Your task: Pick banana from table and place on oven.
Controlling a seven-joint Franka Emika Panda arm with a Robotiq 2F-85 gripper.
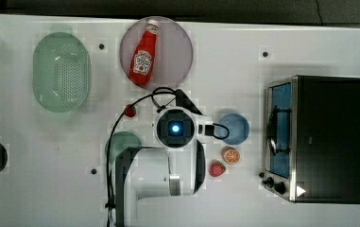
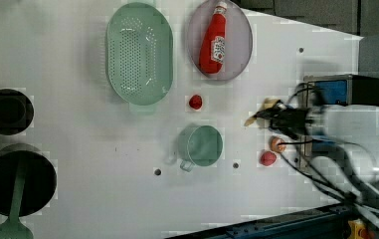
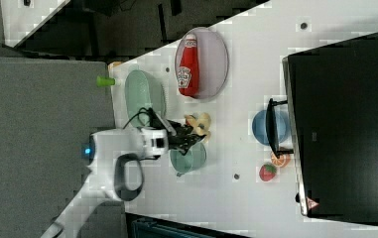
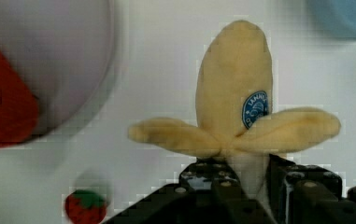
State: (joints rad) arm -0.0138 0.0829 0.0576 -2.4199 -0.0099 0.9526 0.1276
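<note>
My gripper is clamped on the banana, its black fingers pinching the pale stem end while the peeled flaps spread just beyond them. A round blue sticker sits on the fruit's side. In the right view the banana hangs in my grip above the table, clear of the surface, over the middle area between the green cup and the plate holding the ketchup bottle. In the left view the banana pokes out ahead of my gripper.

The oven stands at the table's edge on the top view's right, its black top bare. In front of its glass door lie a blue bowl, an orange slice and a strawberry. A second strawberry lies near the plate, and a green colander sits toward the opposite end.
</note>
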